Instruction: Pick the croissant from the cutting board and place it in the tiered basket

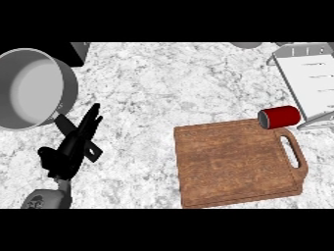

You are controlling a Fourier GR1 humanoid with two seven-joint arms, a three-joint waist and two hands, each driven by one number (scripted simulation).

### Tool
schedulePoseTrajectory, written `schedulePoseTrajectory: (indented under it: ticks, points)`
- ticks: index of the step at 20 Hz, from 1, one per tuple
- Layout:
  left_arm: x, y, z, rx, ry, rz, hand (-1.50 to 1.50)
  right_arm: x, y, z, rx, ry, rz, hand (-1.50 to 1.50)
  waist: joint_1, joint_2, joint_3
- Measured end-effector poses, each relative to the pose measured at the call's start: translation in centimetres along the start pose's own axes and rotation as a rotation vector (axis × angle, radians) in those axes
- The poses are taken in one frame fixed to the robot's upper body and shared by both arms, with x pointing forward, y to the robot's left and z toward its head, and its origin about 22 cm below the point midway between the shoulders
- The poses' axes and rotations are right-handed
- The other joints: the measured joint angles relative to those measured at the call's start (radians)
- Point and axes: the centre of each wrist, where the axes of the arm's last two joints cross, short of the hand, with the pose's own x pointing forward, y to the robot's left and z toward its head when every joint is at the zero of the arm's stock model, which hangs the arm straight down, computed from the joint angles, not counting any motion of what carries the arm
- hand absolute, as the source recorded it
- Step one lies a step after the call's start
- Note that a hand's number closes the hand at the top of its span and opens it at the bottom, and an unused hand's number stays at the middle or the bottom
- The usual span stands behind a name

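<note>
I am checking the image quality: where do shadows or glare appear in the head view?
Head view: light is even, no strong glare; soft shading inside the pot, a thin shadow under the cutting board at its lower edge, and the left hand reads nearly solid black.

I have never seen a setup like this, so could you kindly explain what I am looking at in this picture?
This is the view from a humanoid robot's head, looking steeply down at a marble kitchen counter. The black shape at lower left is its left hand, fingers straight, holding nothing. The right hand is out of view. On the counter lie a grey pan, a wooden cutting board, a red can on its side, and a white basket. No croissant shows on the board.
</note>
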Motion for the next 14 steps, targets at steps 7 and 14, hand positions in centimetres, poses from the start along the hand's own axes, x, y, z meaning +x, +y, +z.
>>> schedulePoseTrajectory:
  ticks: [7, 14]
  points:
    - [0.4, -0.6, -0.7, -0.035, -0.007, -0.006, 0.0, 6.6, -3.7, -3.4, -0.071, -0.02, -0.103, 1.5, 0.032, 0.006, 0.0]
    - [0.4, -1.4, -0.9, -0.05, -0.016, -0.012, 0.0, 12.5, -3.8, -8.5, -0.041, 0.029, -0.109, 1.5, 0.051, 0.01, 0.001]
